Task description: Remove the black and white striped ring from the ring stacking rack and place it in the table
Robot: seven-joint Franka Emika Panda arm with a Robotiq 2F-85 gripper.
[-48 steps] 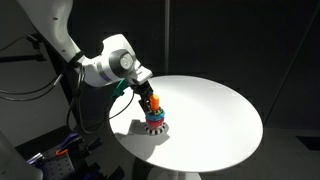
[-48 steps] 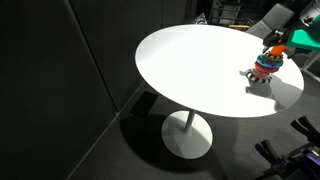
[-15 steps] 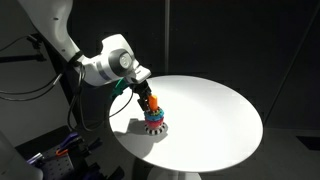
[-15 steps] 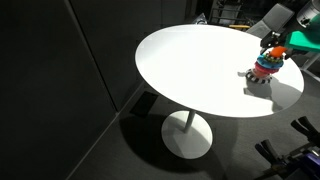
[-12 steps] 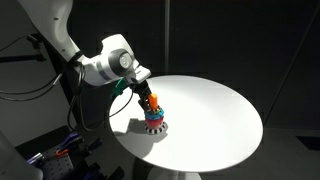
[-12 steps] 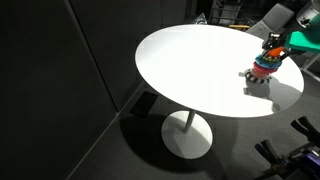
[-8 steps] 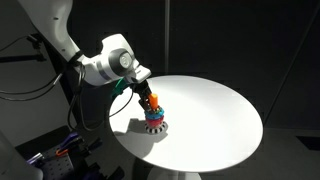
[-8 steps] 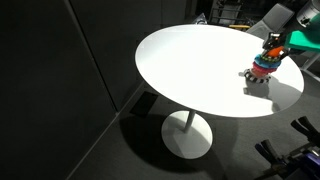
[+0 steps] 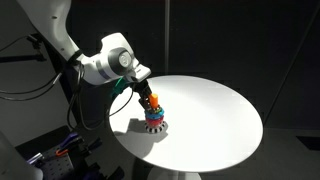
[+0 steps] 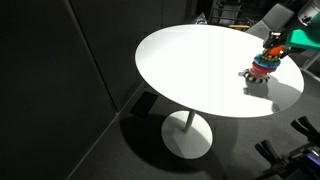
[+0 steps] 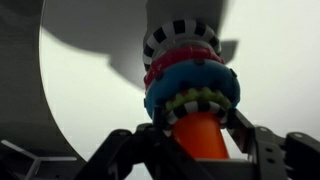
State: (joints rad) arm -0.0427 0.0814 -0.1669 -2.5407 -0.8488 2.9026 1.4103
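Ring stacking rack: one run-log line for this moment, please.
gripper: straddles orange peg top | striped ring: lowest on rack | grip: unclear

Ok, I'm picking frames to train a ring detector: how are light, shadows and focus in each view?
In both exterior views all is dark except the table, which glares near-white, the ring stacking rack tiny and casting a shadow on it; in the wrist view the orange peg top is close and blurred, the black and white striped ring soft but readable.
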